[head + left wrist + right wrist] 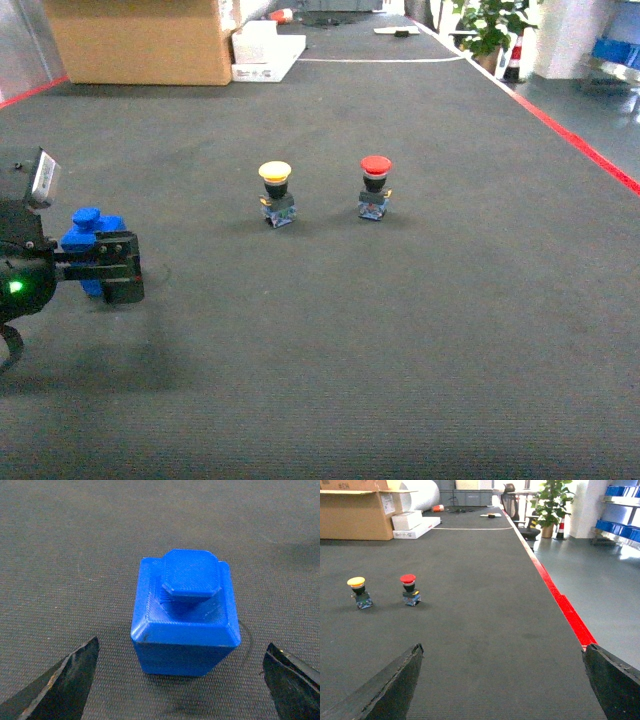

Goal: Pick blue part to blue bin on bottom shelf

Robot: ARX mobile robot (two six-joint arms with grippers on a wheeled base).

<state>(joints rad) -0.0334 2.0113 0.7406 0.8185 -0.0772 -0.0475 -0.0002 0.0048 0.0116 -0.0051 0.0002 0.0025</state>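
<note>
1. The left gripper (pixel 180 680) stands spread apart low over the mat (pixel 400 330), and the blue part (pixel 184 614) sits on the mat just ahead of its fingertips, centred between them, untouched.
2. Only the fingertips show at the wrist; in the head view the gripper hides the part's base.
3. The part stands upright, cap up.
4. The right gripper (pixel 502 680) is likewise spread, with the yellow button (pixel 276 193) and red button (pixel 374 186) far off.

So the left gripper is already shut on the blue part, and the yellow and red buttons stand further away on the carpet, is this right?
Not quite. The left gripper is open: in the left wrist view its fingers stand wide on either side of the blue part without touching it. The rest holds: the yellow button and red button stand further away on the carpet.
</note>
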